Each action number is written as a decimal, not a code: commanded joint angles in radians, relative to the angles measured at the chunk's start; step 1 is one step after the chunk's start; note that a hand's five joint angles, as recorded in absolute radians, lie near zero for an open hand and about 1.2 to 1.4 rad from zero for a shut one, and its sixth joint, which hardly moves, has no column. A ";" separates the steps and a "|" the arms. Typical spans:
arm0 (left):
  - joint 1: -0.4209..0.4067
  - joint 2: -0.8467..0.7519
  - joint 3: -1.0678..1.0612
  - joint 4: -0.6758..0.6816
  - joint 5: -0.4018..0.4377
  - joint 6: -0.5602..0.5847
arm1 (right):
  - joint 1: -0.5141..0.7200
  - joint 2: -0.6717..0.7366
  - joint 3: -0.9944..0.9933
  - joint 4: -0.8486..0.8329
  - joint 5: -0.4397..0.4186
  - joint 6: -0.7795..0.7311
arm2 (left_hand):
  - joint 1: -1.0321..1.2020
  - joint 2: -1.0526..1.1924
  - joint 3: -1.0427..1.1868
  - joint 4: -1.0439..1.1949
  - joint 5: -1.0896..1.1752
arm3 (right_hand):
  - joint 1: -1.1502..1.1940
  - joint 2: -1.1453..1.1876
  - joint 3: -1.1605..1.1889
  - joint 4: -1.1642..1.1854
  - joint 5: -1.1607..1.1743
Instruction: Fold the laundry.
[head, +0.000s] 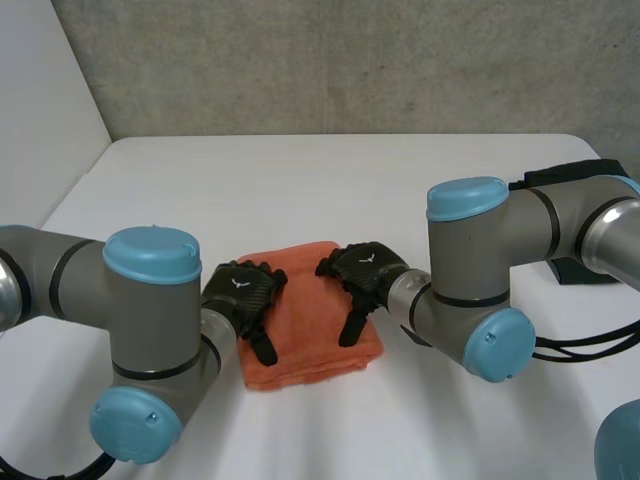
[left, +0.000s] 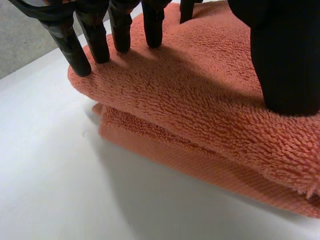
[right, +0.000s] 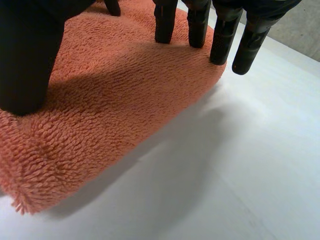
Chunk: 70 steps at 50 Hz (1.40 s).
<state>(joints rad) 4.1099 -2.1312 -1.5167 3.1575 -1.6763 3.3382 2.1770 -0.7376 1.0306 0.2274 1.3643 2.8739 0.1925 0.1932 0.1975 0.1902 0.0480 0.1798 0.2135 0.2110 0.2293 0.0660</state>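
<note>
A folded orange towel (head: 310, 325) lies on the white table (head: 330, 190) between my two arms. My left hand (head: 243, 293) rests on the towel's left side, open, its straight fingers (left: 95, 40) touching the pile near one folded edge, thumb (left: 285, 60) down on the towel (left: 200, 110). My right hand (head: 362, 272) sits over the towel's right side, open, with straight fingers (right: 222, 35) at the far rounded edge of the towel (right: 120, 95) and its thumb (right: 27, 60) on the pile. Neither hand grips the cloth.
A black object (head: 575, 190) stands at the table's right edge behind my right arm. A grey wall runs along the back. Bare white tabletop (left: 60, 190) surrounds the towel on all sides.
</note>
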 joint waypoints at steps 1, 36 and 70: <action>-0.003 0.007 0.010 -0.007 -0.028 0.000 | -0.003 -0.034 0.017 -0.005 0.038 0.007 | -0.002 -0.003 -0.007 0.000 -0.033 | -0.005 -0.039 -0.036 -0.055 -0.066; 0.049 0.547 -0.046 -0.039 0.228 -0.016 | -0.071 -0.477 0.491 -0.134 0.203 0.120 | -0.018 -0.019 -0.023 -0.016 -0.048 | -0.005 -0.039 -0.036 -0.055 -0.066; 0.150 0.611 -0.135 -0.102 0.366 -0.086 | -0.025 -0.255 0.557 -0.404 -0.002 0.217 | -0.018 -0.019 -0.023 -0.016 -0.048 | 0.249 0.215 0.217 0.199 0.188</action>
<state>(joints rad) 4.2492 -1.5202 -1.6359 3.0539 -1.3112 3.2511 2.1411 -1.0275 1.6006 -0.1536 1.3631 3.0946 0.1925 0.1932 0.1975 0.1901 0.0479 0.2669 0.3125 0.3146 0.3117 0.1357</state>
